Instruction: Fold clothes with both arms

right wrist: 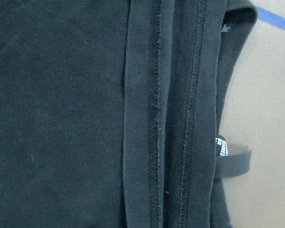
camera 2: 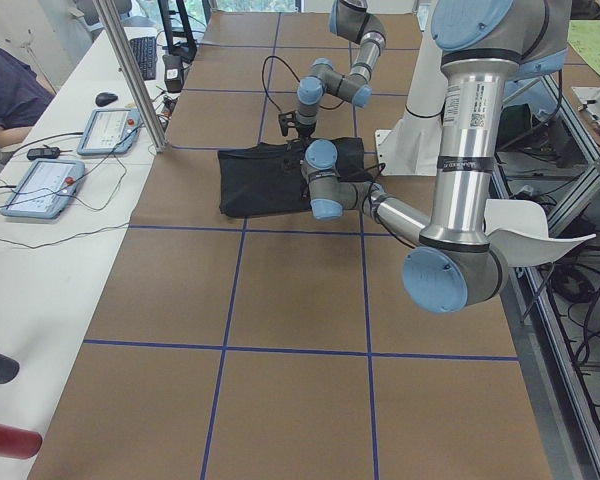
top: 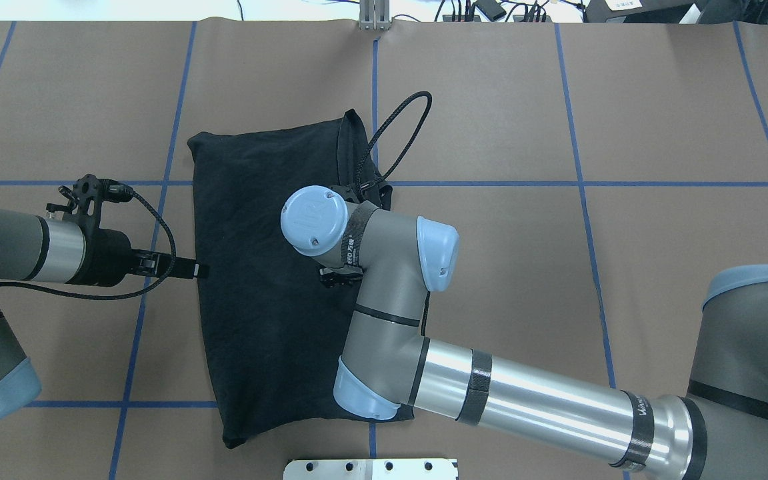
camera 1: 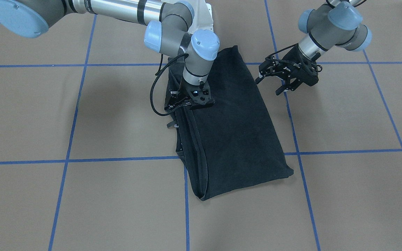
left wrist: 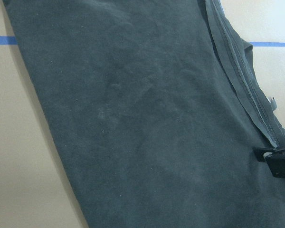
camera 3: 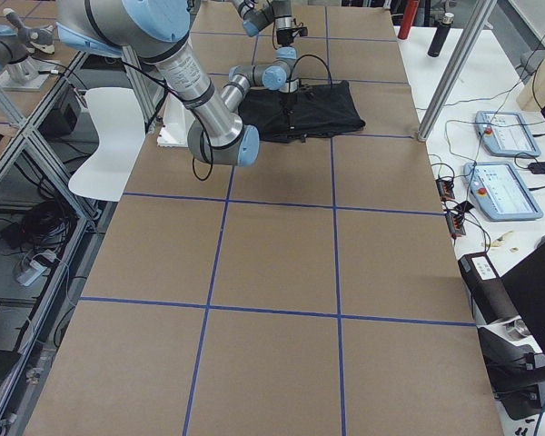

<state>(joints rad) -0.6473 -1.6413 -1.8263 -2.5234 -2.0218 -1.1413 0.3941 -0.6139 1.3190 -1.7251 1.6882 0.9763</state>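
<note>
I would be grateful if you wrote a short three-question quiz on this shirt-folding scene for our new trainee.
1. True or false: the left gripper is open and holds nothing.
2. Which is over the stacked hems of the black T-shirt: A the left gripper, B the right gripper, C neither?
3. What colour are the tape lines on the brown table?
Key: 1 true; 2 B; 3 blue.
</note>
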